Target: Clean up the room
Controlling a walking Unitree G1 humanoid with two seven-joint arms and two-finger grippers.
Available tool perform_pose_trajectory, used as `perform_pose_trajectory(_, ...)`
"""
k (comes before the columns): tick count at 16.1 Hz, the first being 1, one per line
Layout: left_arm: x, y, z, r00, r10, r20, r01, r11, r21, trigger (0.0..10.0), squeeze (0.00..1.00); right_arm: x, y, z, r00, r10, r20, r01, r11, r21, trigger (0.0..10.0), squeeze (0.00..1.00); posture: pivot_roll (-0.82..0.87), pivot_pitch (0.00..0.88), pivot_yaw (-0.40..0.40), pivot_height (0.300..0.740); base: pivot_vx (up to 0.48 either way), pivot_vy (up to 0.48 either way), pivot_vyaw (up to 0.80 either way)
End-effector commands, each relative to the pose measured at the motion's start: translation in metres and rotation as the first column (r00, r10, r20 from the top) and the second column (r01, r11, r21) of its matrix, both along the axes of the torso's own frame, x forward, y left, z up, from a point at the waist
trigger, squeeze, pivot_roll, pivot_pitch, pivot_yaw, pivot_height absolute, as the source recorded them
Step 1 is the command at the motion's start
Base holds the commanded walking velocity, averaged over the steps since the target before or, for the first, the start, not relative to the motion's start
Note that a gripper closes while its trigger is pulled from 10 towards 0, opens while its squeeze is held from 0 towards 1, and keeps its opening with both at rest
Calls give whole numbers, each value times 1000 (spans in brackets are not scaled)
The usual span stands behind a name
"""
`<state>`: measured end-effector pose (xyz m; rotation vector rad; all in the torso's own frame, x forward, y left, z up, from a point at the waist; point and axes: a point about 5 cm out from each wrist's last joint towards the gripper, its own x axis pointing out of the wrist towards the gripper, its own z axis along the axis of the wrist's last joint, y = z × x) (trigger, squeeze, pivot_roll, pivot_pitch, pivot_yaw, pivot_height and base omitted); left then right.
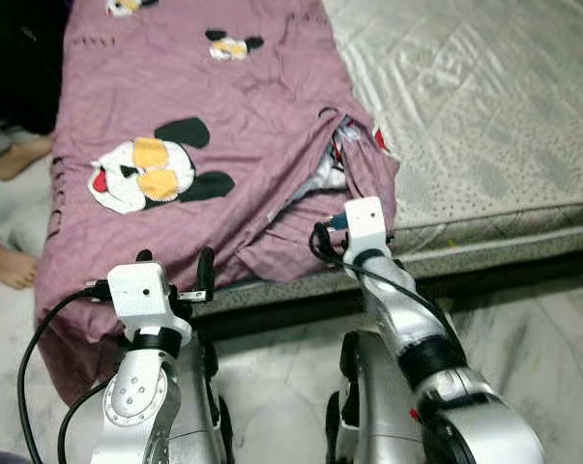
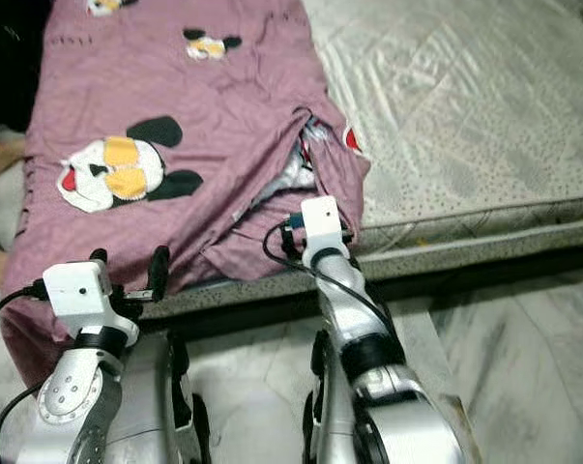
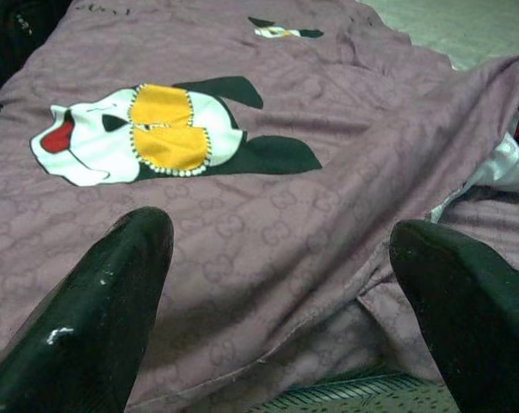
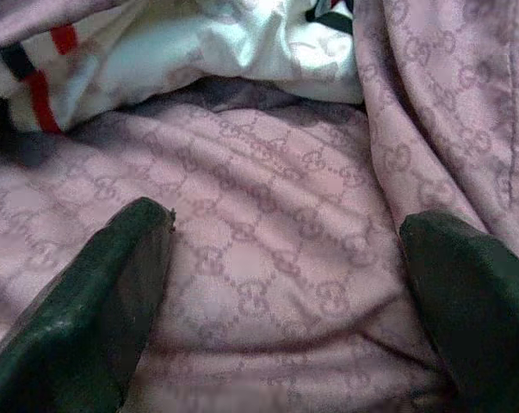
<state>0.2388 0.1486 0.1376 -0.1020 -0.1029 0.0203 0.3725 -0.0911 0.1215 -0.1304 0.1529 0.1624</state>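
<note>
Blanket (image 1: 223,126) lies lengthwise along the bed (image 1: 484,116), running away from the robot; left pincer (image 3: 276,284) and right pincer (image 4: 285,284) hover spread apart over its near edge.

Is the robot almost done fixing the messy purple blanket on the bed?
Not yet. The purple blanket is already spread over the left part of the mattress, but its corner is bunched over white cloth. Both pincers are open: the right pincer is right at the bunched folds, the left pincer at the blanket's near edge. Smoothing is left.
</note>
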Motion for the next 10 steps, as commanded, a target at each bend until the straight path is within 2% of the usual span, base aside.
perform_pose_trajectory(1,-3,1,1,1000,2,-14,-2,1000,11,10000,0,2,6,3,1000,-13,6,13,999,50,10000,0,130,337,-25,552,0,0,0)
perform_pose_trajectory(3,-4,5,5,1000,14,-12,-14,1000,21,10000,0,6,22,9,1000,0,14,-1,999,45,10000,0,142,339,-30,552,0,0,0)
perform_pose_trajectory(5,-5,9,6,999,32,-13,-32,999,30,10000,0,5,23,-1,997,-55,-51,55,998,1,10000,0,161,346,-41,552,0,0,0)
perform_pose_trajectory(6,-7,9,7,999,37,-14,-37,999,32,10000,0,3,10,-14,980,-148,-137,151,989,11,10000,0,163,342,-46,552,0,0,0)
perform_pose_trajectory(7,-7,9,6,999,38,-15,-38,999,31,10000,0,3,3,-19,970,-179,-163,184,983,16,10000,0,161,338,-48,552,0,0,0)
perform_pose_trajectory(10,-2,8,6,999,38,-18,-38,999,28,10000,0,1,-42,-31,909,-354,-220,360,933,-14,10000,0,145,322,-42,552,0,0,0)
